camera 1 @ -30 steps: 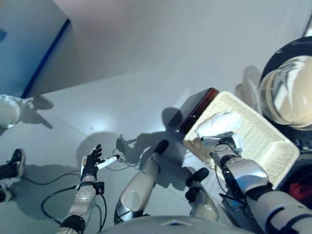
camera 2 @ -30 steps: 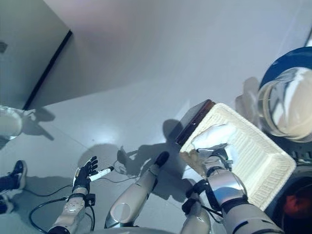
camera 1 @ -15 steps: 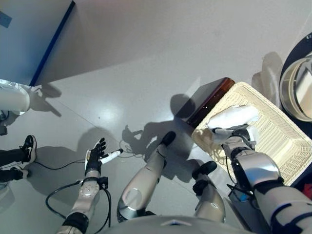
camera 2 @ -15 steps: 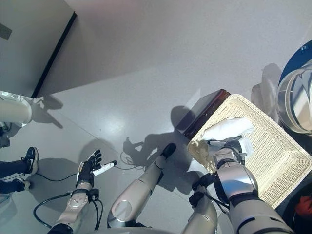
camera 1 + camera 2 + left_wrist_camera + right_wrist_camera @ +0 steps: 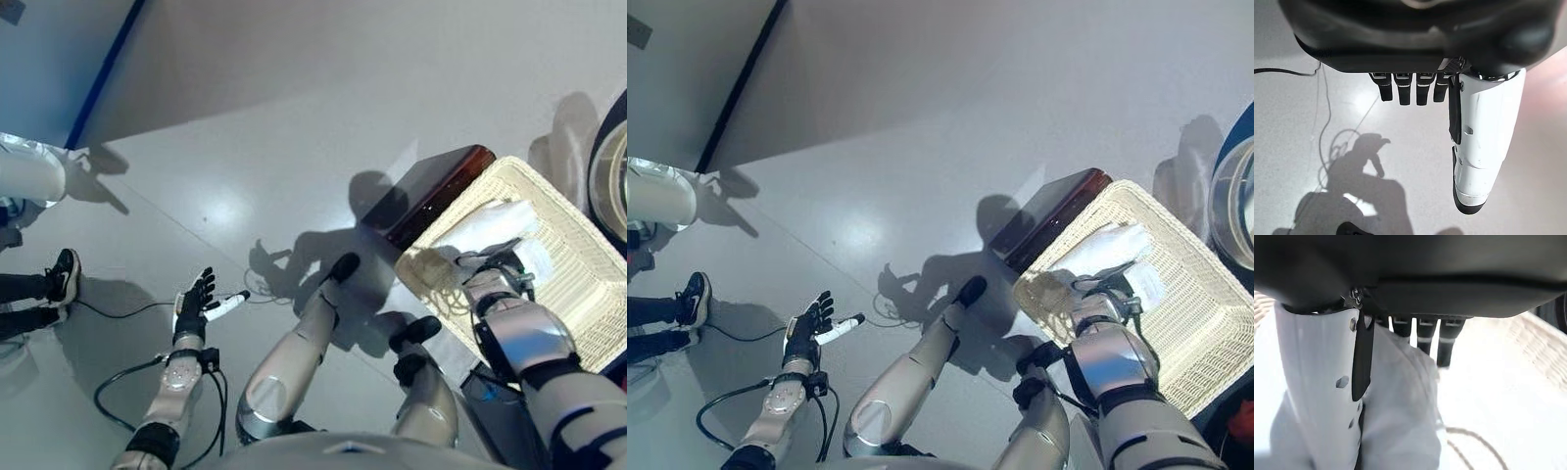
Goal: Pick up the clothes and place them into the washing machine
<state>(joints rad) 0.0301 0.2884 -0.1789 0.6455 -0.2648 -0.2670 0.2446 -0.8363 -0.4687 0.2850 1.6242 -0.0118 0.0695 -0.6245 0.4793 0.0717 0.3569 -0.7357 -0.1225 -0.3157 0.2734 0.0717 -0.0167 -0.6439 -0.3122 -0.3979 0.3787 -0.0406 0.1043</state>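
A white garment (image 5: 488, 227) lies in the near corner of the shallow wicker basket (image 5: 578, 328), which rests on a low dark brown box (image 5: 441, 183). My right hand (image 5: 497, 271) is down in the basket on the garment. In the right wrist view its fingers (image 5: 1422, 335) are straight and touch the white cloth (image 5: 1400, 421), which bulges between them and the white-covered thumb (image 5: 1317, 382). My left hand (image 5: 193, 309) hangs open and empty over the floor at the lower left; its straight fingers (image 5: 1410, 90) show in the left wrist view.
The washing machine's round door (image 5: 1236, 201) is at the right edge, beyond the basket. A person's shoes (image 5: 61, 275) and a white rounded object (image 5: 24, 176) are at the far left. A wall with a dark base strip (image 5: 98, 78) runs along the upper left.
The whole picture has shifted, so the camera has moved. My right hand stays on the white garment in the basket. My left hand has stayed open over the floor.
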